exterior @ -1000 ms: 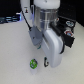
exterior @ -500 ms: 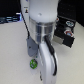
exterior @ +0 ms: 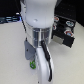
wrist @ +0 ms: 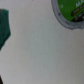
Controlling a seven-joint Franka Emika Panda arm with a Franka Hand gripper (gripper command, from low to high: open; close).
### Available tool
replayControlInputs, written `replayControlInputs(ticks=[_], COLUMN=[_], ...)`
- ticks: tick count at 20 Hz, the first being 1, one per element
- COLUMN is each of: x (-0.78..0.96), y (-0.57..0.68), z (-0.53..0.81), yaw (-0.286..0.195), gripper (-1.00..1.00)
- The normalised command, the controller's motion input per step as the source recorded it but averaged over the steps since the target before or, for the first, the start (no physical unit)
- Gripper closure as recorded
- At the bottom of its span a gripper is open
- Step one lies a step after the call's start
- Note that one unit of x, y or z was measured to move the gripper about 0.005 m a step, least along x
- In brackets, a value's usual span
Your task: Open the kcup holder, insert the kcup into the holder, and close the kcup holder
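Arm (exterior: pixel 41 50) lower, nearer the kcup (exterior: pixel 33 64).

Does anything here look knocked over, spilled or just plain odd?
Nothing stands out. The tiny pale cup with a green top sits on the white table, partly hidden behind the arm, and the black boxy holder stands upright. No spill shows.

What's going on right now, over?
Gripper low over the table, jaws hidden. Kcup on the table beneath it, not visibly gripped. Kcup holder apart, toward exterior view's right. Nothing seen blocking.

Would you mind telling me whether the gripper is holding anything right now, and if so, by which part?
Nothing appears held: the kcup sits on the table, off to one side of the wrist view.
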Motion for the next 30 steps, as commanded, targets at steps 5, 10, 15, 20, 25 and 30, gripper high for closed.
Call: replayControlInputs(ticks=[5, 10, 15, 20, 25, 30], x=[-0.02, -0.13, -0.15, -0.15, -0.11, -0.08], y=[-0.05, -0.17, -0.12, -0.02, 0.18, -0.20], z=[0.24, 0.02, 0.00, 0.03, 0.27, -0.03], yaw=[-0.082, -0.062, -0.057, -0.022, 0.032, -0.030], gripper=[-1.00, -1.00, -1.00, -1.00, -1.00, -1.00])
